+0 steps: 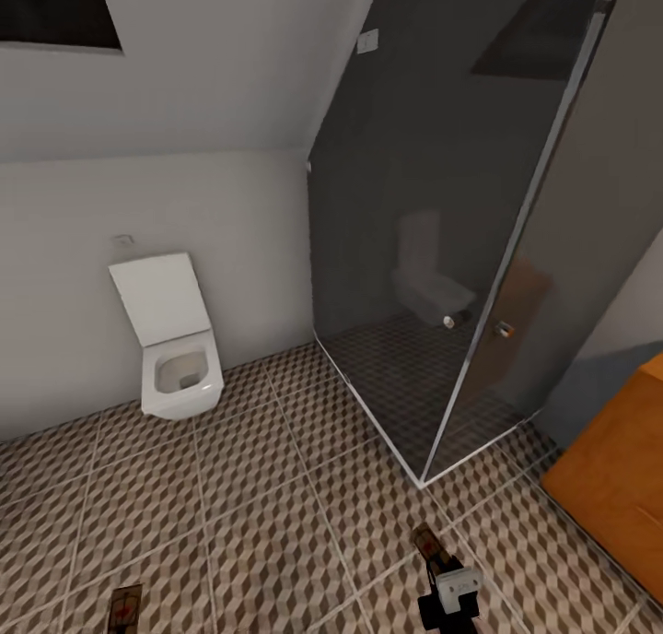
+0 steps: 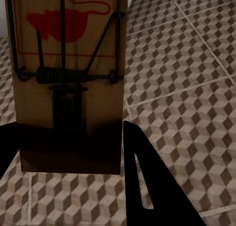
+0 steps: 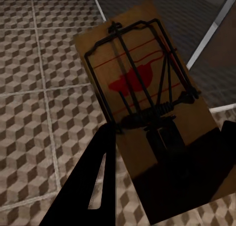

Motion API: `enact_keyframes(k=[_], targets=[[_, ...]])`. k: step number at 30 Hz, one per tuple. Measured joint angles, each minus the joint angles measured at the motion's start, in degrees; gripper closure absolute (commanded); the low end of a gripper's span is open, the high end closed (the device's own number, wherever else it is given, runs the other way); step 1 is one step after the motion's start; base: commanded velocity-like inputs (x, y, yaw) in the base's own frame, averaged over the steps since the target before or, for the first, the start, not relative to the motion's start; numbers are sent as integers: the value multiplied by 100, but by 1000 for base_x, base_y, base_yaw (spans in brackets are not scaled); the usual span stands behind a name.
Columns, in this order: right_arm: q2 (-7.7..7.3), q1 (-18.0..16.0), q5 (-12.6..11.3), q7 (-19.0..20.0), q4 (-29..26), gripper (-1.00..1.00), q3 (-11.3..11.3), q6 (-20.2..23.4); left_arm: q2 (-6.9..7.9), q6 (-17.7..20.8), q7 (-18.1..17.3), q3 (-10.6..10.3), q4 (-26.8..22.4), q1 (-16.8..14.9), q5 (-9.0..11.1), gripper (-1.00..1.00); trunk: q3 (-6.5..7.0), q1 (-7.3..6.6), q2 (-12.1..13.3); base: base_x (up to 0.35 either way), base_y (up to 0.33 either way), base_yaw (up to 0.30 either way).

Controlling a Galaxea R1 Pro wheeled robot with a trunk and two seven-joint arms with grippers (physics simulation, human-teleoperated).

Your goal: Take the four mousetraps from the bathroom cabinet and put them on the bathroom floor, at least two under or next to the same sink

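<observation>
— Where are the mousetraps?
— One mousetrap (image 2: 69, 83) sits clamped between the left gripper (image 2: 73, 157) fingers; another trap (image 3: 147, 113) is pinched in the right gripper (image 3: 167, 172), both above the bathroom floor (image 1: 276, 505).
— Surroundings?
— A white toilet (image 1: 175, 339) by the wall, the glass shower (image 1: 442, 247), the orange cabinet (image 1: 617, 468) at right.
</observation>
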Motion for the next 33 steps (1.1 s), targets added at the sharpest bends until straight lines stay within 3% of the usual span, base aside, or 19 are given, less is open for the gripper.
enact_keyframes(k=[33], targets=[[3,7,4,0,2,100,1,0,-1,6,0,0,0,0,1,100,0,0,0,0,0,251]])
